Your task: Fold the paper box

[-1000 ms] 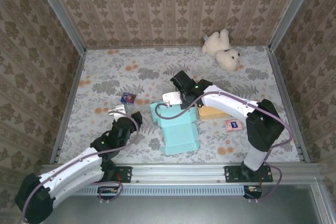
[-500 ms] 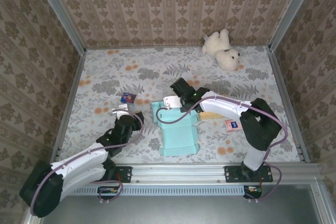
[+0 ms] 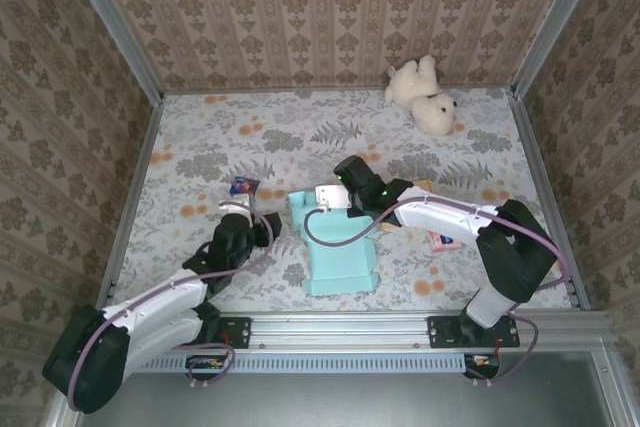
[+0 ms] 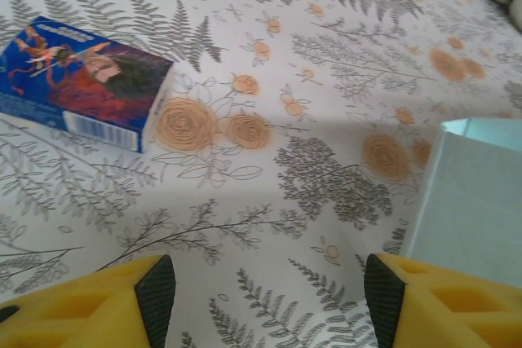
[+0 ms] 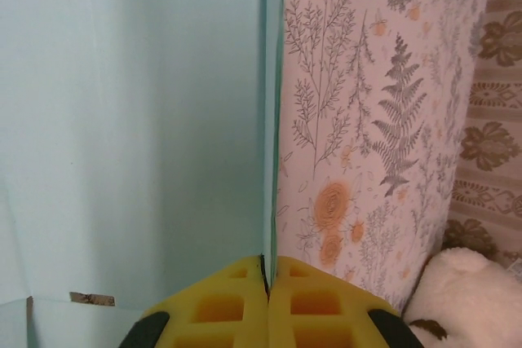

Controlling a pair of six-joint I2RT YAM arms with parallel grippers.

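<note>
Box: the paper box (image 3: 340,252) lies near the near edge of the table (image 3: 200,137), about midway along it. It is partly folded.
Right fingers: my right gripper (image 5: 267,279) is pinched tight on the thin edge of 1 teal panel at the far end of the box. The 2 pads meet on the card.
Left fingers: my left gripper (image 4: 261,299) stands well apart with nothing in it. It hangs over bare table just beside the box's left side.
Step in hand: I judge that I am turning this far panel over along its crease.
Doing it well: I should swing the panel in an arc about the crease and not drag it, or the whole box slides. A left finger set against the near wall would brace it. The pinch should be light enough that the edge does not crumple.
Risk: the card may buckle away from the crease if I twist.
Count: 1 paper box. 1 plush bear (image 3: 425,95) by the far right corner. 1 blue card pack (image 4: 77,83) left of the box. 1 small pink packet (image 3: 445,239) toward the right edge. 2 grippers.
</note>
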